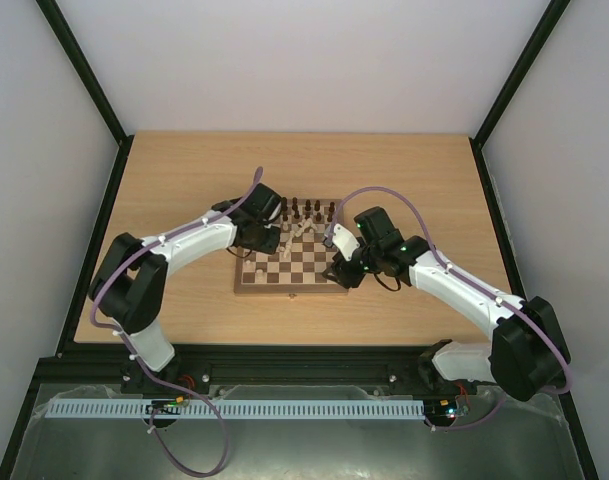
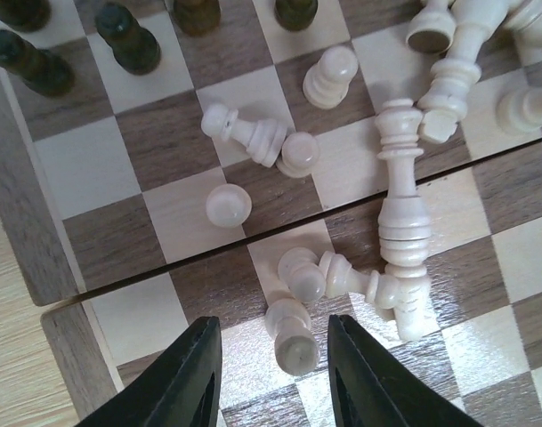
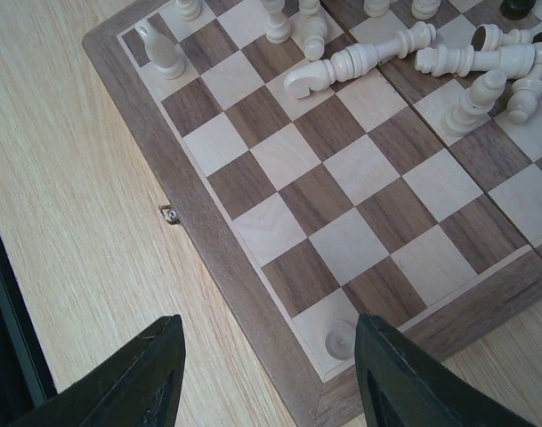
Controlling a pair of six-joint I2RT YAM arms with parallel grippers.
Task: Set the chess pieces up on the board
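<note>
On wood tabletop (image 1: 184, 180), with left gripper (image 2: 272, 334) open over a toppled cream pawn (image 2: 293, 336) on the board (image 2: 84, 169) and right gripper (image 3: 271, 331) open at its corner, expect off-centre closing to scatter crowded chess pieces (image 2: 404, 205).

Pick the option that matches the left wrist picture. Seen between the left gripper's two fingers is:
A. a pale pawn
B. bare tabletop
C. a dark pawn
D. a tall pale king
A: a pale pawn shows in the gap of the open left gripper, on the board, while the dark pieces stand away at the board's far edge.
</note>
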